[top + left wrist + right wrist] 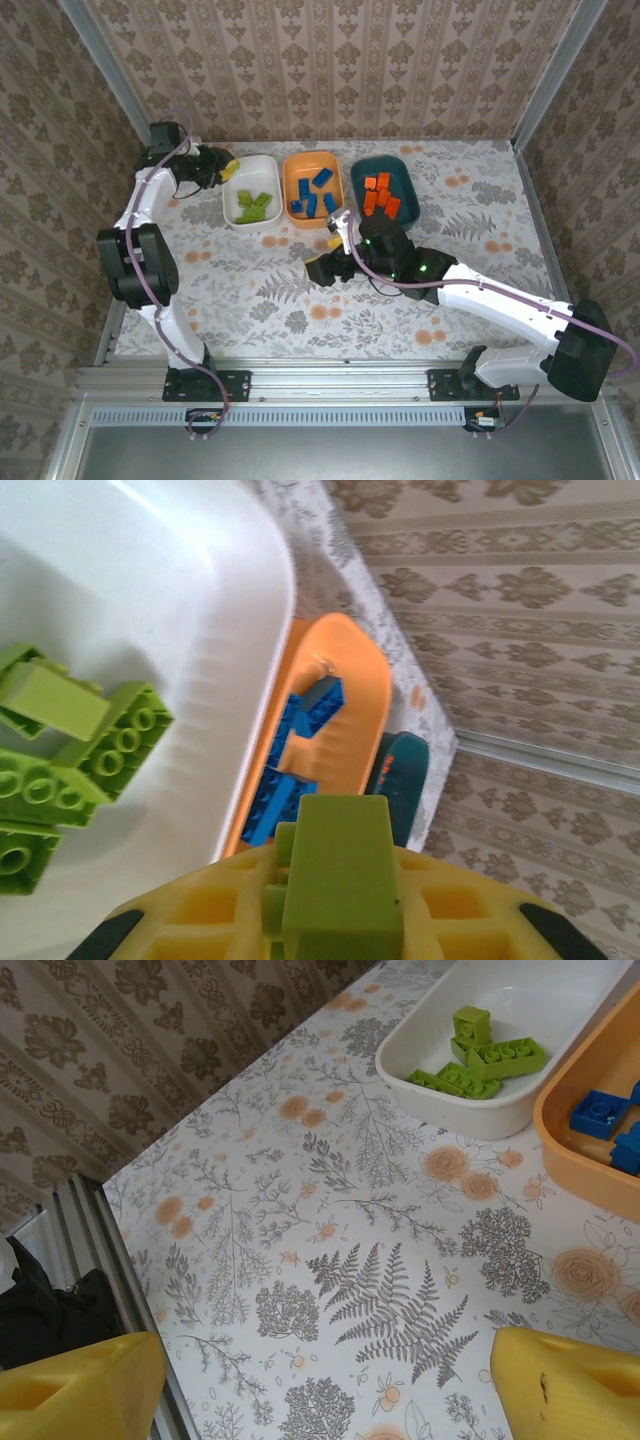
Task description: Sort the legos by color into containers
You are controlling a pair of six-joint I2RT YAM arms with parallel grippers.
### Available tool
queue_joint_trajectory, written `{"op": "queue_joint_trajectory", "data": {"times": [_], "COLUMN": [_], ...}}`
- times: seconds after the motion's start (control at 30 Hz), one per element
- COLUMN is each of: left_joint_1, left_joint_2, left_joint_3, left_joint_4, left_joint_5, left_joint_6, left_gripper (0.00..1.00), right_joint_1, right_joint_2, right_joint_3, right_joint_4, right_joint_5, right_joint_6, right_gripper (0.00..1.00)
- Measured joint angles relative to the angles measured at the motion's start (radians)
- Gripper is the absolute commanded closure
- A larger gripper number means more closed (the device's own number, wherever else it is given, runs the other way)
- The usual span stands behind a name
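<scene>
Lime lego (pixel 335 880) was pinched by left gripper (pixel 227 162); best bet was dropping it mid white bowl (pixel 180 570). Right gripper (pixel 320 1385) gaped empty.

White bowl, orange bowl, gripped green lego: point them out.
White bowl (pixel 256 172): top external view, bare floor.
Orange bowl (pixel 302 164): top external view, far wall.
Green lego (pixel 337 880): left wrist view, top face.
</scene>
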Motion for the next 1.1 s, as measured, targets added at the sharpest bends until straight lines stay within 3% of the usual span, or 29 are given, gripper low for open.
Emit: {"op": "queue_joint_trajectory", "data": {"times": [0.67,1.1], "left_joint_1": [-0.044,-0.080], "left_joint_2": [0.280,0.364], "left_joint_3": [0.294,0.420], "left_joint_4": [-0.211,-0.346], "left_joint_5": [-0.130,-0.211], "left_joint_6": [0.136,0.226], "left_gripper": [0.78,0.77], "right_joint_1": [0.053,0.053], "right_joint_2": [-0.001,-0.030], "right_joint_3": [0.000,-0.004], "right_joint_4": [-0.060,-0.076], "right_joint_5": [0.117,0.143], "right_joint_6": [0.006,0.006], "right_gripper": [0.14,0.14]}}
